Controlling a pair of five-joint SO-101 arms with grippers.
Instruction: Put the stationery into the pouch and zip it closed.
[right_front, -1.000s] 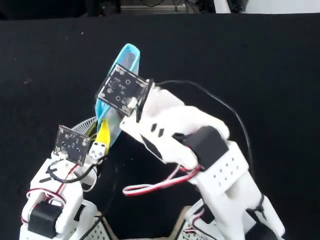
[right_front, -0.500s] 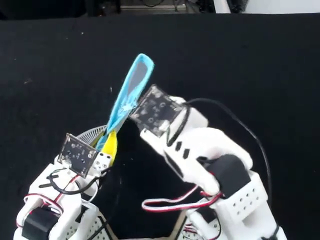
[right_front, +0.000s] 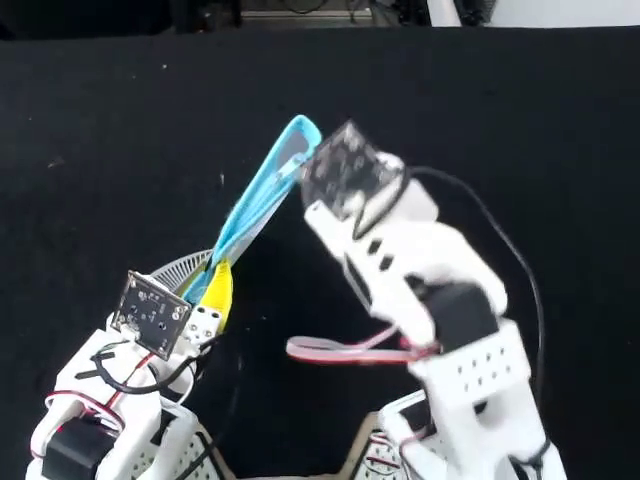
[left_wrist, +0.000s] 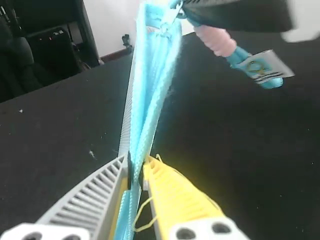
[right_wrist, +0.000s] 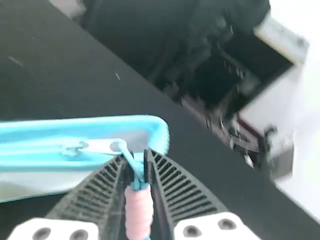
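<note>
Pouch, stretched taut between the left pincer clamped on one end and the right pincer clamped on its zip cord, could slip from either grip if the pull strays sideways.

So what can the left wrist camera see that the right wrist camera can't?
The left wrist view adds the left gripper, yellow and grey, pinching one end of the pouch, and a small tag dangling past the bead. The right wrist view adds a closer look at the zip slider, seen side-on near the pouch's corner. Both have the blue pouch, the pink bead and the right gripper clamped on the zip cord.
</note>
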